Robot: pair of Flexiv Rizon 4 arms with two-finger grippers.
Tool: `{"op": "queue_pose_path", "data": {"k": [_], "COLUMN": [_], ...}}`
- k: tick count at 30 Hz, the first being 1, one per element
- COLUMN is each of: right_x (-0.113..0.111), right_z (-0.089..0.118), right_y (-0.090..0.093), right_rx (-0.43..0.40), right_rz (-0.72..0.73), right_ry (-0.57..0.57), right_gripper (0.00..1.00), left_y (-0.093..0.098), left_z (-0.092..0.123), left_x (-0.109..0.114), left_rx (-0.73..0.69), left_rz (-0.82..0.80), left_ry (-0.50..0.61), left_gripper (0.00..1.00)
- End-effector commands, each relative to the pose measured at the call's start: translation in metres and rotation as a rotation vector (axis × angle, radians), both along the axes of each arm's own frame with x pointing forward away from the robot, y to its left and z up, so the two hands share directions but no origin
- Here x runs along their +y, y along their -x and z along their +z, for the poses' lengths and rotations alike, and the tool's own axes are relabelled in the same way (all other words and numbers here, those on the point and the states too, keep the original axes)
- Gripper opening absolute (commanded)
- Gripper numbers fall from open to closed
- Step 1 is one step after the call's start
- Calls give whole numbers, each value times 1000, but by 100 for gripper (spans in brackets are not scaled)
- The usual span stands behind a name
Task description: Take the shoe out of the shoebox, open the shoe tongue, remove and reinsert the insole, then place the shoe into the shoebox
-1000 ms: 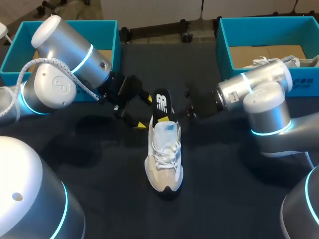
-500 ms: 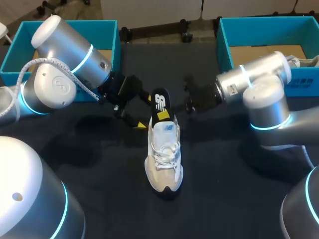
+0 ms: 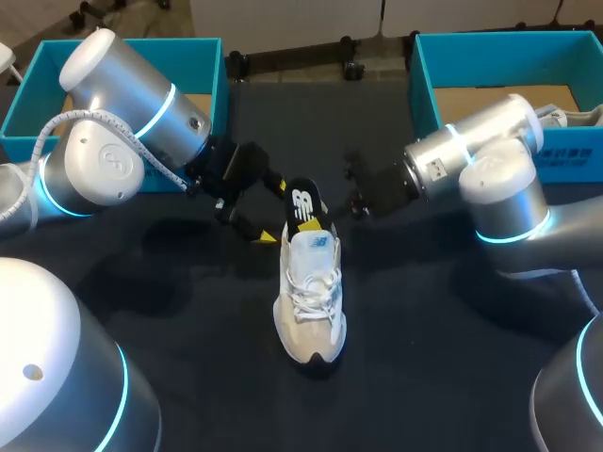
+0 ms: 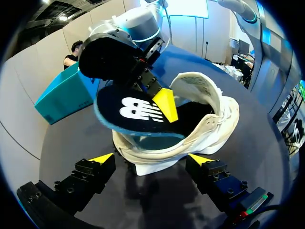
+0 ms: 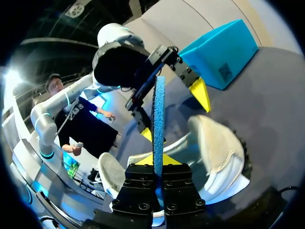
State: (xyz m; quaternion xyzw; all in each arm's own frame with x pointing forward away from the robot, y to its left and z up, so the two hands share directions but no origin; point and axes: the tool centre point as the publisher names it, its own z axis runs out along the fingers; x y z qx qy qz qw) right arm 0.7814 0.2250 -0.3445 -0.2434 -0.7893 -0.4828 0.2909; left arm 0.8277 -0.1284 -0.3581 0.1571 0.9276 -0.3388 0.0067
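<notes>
A white lace-up shoe point(image 3: 309, 294) lies on the dark table, toe toward me. Its black insole point(image 3: 302, 201), with a white logo and a blue underside, sticks up out of the heel opening. My right gripper point(image 3: 315, 217) is shut on the insole's rear end. In the right wrist view the insole point(image 5: 158, 119) stands edge-on between the yellow tips of that gripper point(image 5: 157, 162). My left gripper point(image 3: 273, 211) is open, both fingers on the left side of the shoe's heel. In the left wrist view the heel point(image 4: 157, 151) sits beyond its spread tips point(image 4: 151, 159), untouched.
A teal shoebox point(image 3: 209, 58) stands at the back left behind my left arm. Another teal shoebox point(image 3: 424, 68) at the back right holds a second white shoe point(image 3: 568, 116). The dark tabletop point(image 3: 424, 339) lies bare around the shoe.
My right gripper has closed on the insole and its arm has shifted slightly left. The insole now leans a little lower over the heel. The left arm has not moved.
</notes>
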Motion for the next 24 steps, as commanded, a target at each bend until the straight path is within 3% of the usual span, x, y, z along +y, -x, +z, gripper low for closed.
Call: {"op": "queue_pose_path", "data": {"k": [1, 3, 6, 12, 17, 21, 24], "right_x": [1, -1, -2, -3, -1, 0, -1], "right_z": [-1, 1, 7, 15, 13, 7, 3], "right_y": [6, 5, -2, -14, -21, -24, -24], "right_rx": [1, -7, -33, -71, -77, -67, -48], "right_rz": [-12, -19, -18, -14, -2, 5, 14], "right_ry": [8, 13, 23, 33, 32, 34, 41], "right_gripper": [0, 1, 17, 24, 18, 0, 0], "left_y": [1, 1, 1, 1, 1, 1, 1], "left_z": [0, 0, 0, 0, 0, 0, 0], "left_x": [0, 0, 0, 0, 0, 0, 0], "left_rx": [-2, -2, -2, -2, -2, -2, -2], "left_rz": [1, 1, 1, 1, 1, 1, 1], "left_ry": [-4, -4, -4, -4, -4, -4, -4], "left_gripper": [100, 100, 100, 100, 100, 100, 100]}}
